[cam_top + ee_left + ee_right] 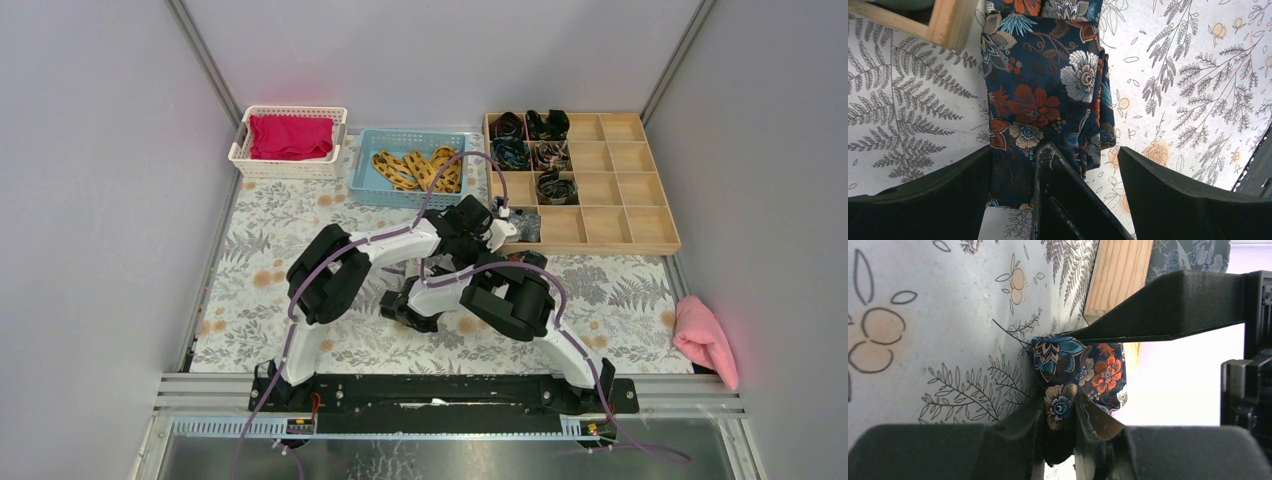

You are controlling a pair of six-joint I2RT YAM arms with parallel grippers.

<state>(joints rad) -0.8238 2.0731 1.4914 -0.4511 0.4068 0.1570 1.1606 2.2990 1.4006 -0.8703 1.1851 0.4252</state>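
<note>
Right wrist view: the right gripper (pixel 1063 372) pinches the floral cloth (pixel 1098 372), frame centre. Over it the left gripper (pixel 1054 150) hangs open; folding seems underway, needing a steady hold.

The left arm (pixel 380 243) stretches long to its right, elbow bent, and the left hand (pixel 1055 150) hangs there with its fingers (pixel 1168 190) spread wide. The right arm (pixel 565 345) reaches long to its left, forearm passing in front of the left hand. The right hand (pixel 1059 407) is pinched closed on cloth (pixel 1083 370), its tip sitting right between the left hand's parted fingers.
</note>
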